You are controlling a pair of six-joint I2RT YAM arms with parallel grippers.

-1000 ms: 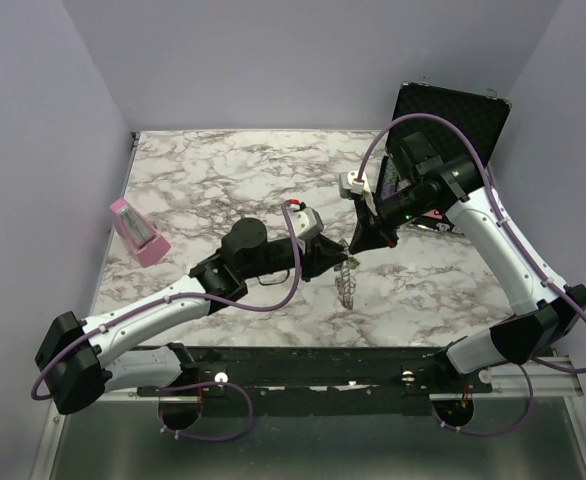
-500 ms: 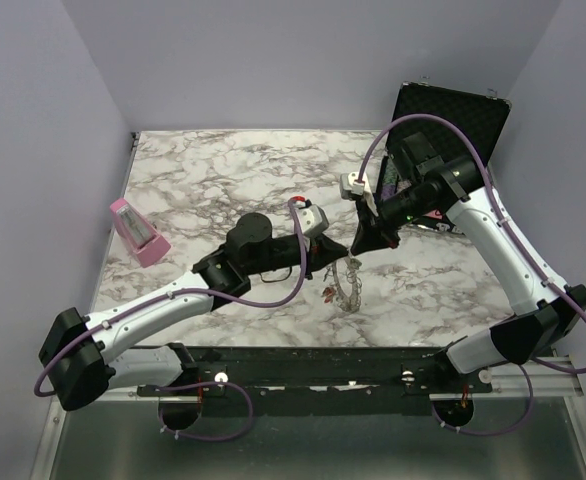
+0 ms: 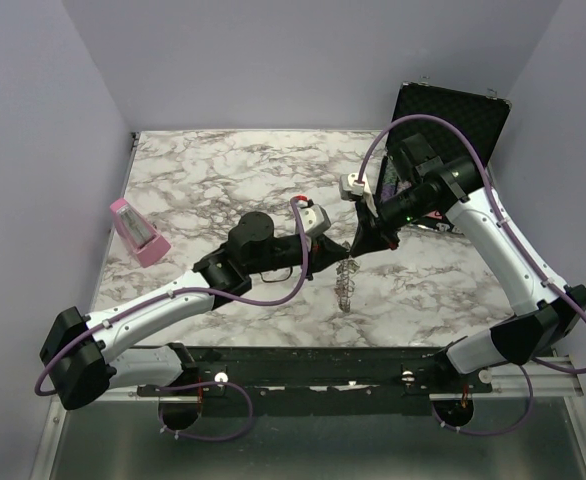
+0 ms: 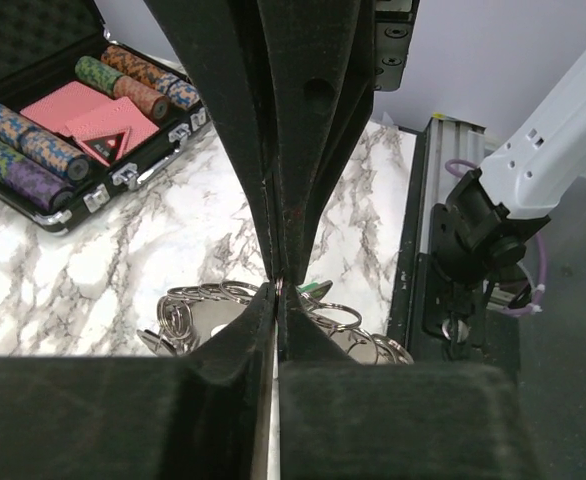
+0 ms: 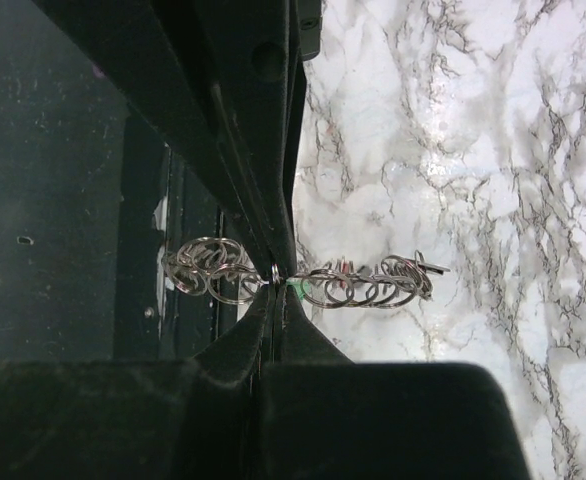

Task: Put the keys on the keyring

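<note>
Silvery thin metal keyring [image 3: 348, 282] with a chain-like looped rim hangs between the two arms, over the front centre of the white-and-grey marble table [image 3: 223, 170]. I can't tell whether its lower end touches the top.

The right gripper [image 5: 276, 272] is clamped on the rim, black fingers pressed together, loops spilling out either side.

The left gripper [image 4: 277, 290] is just beside it with its jaws down to a sliver. It looks nipped onto the same rim (the contact point is tiny, so not certain).

A small green plastic key head [image 4: 313, 289] sits among the loops right at the left fingertips. A red plastic bit [image 5: 345, 267] shows further along the ring.

An open black hard case [image 3: 453, 115] holding rolls of striped poker chips [image 4: 33, 140] is at the far right corner. A pink box [image 3: 136, 232] is near the left edge, well apart.
</note>
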